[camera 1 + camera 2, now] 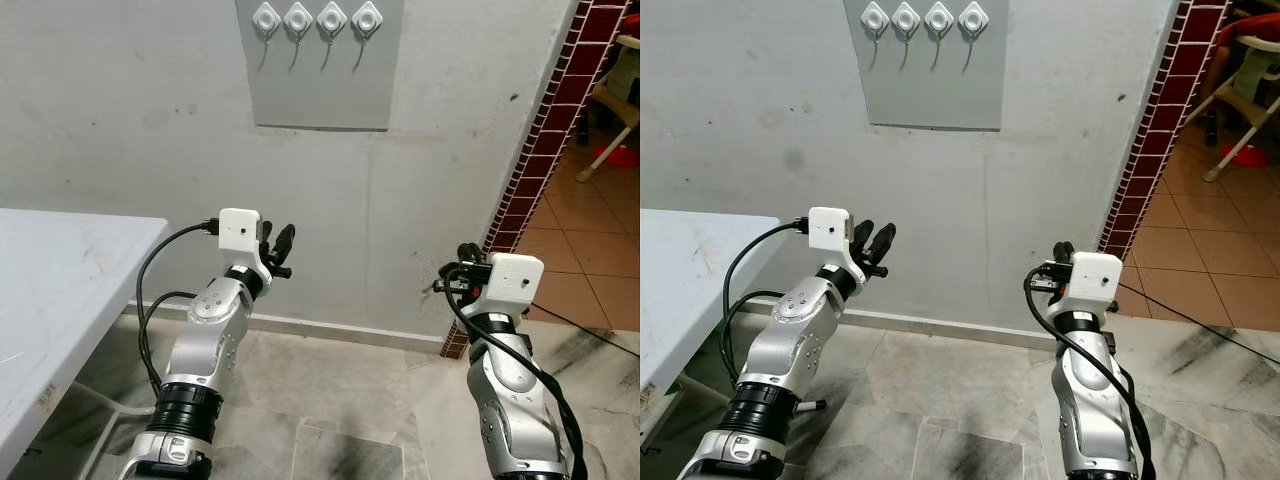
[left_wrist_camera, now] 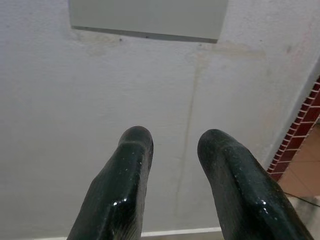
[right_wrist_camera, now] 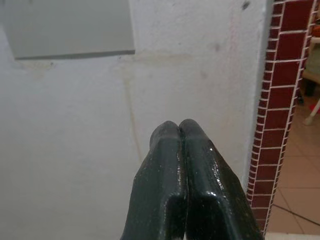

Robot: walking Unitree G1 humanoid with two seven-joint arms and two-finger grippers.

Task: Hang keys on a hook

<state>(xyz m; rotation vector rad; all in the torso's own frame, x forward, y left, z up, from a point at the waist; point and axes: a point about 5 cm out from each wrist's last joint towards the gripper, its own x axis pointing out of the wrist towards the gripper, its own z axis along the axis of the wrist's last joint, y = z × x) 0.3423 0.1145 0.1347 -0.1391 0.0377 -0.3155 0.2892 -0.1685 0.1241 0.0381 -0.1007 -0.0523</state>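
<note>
Hooks: four white-based hooks (image 1: pixel 314 20) sit in a row on a grey panel (image 1: pixel 318 85) high on the wall, all of them bare.
Keys: I cannot find any keys; nothing hangs on the hooks and nothing lies on the visible part of the white tabletop (image 1: pixel 60 290) at the robot's left.
Left pincer (image 1: pixel 278 247): raised in front of the wall, well below the panel, fingers (image 2: pixel 125 185) parted and holding nothing.
Right pincer (image 3: pixel 181 131): also raised towards the wall, lower and nearer the red brick edge (image 1: pixel 545 140), fingers pressed together with nothing seen between them.
Step in hand: judging by the bare hooks and empty pincers, the task looks to be at its very start, with the keys not yet picked up.
Next move: it calls for locating the keys first, probably by turning towards the tabletop, then gripping them so the ring hangs free for a hook.
</note>
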